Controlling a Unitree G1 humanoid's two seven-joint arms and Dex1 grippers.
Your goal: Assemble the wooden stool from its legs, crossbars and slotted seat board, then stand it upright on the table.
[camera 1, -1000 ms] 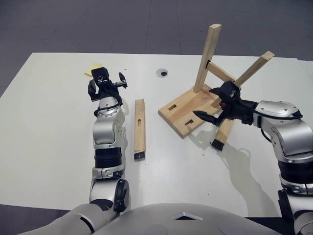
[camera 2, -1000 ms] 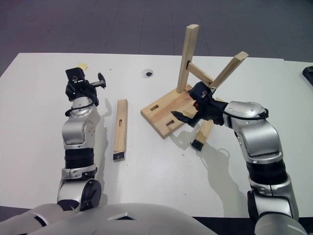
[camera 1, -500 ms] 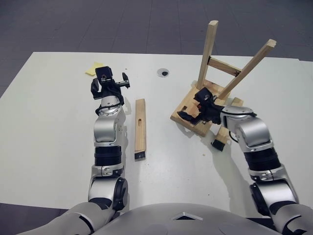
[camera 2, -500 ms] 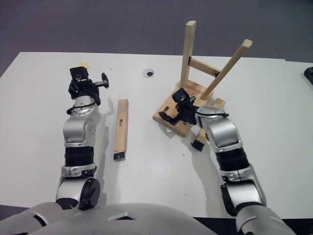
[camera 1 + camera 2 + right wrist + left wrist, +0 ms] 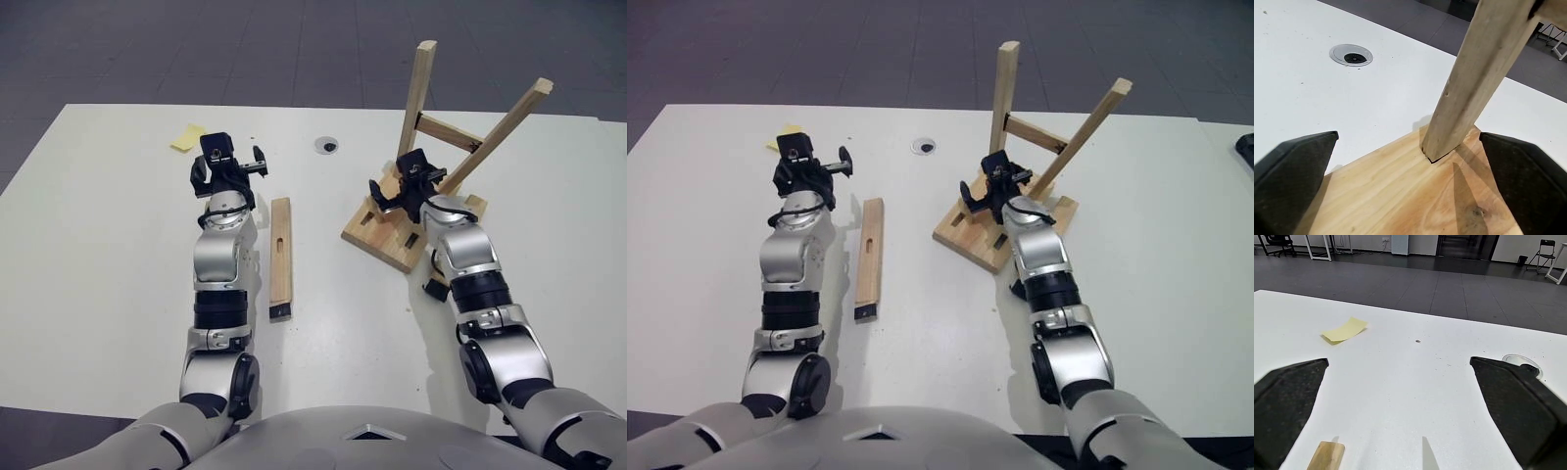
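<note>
Seat board, two legs slotted, lies right of centre on table. Our right gripper hangs released over it; left gripper released near loose leg. We reckon grasping that comes next.

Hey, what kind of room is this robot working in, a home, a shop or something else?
Probably an office or lab space, not a home: a white table with a round cable port, dark tiled floor all round, and a folding chair by the far wall.
</note>
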